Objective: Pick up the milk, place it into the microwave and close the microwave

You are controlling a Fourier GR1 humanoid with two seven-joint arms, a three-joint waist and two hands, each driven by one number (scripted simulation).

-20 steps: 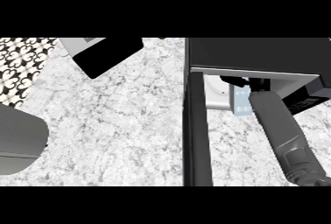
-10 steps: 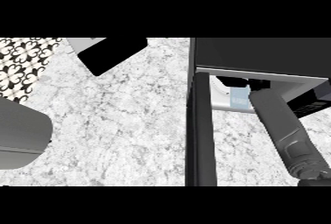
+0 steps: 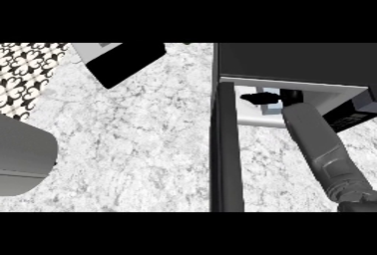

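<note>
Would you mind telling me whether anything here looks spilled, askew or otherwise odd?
Nothing stands out. The right robot hand reaches inside the microwave, its door open, with the milk mostly hidden behind the fingers; no spill shows.

The microwave (image 3: 294,62) stands at the counter's (image 3: 147,144) right, its door (image 3: 225,149) swung out toward the front.

Even, bright light on the counter (image 3: 140,144); microwave (image 3: 294,60) interior shadowed.

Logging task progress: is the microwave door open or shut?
Open: the microwave door stands swung out edge-on, and the right hand reaches inside.
</note>
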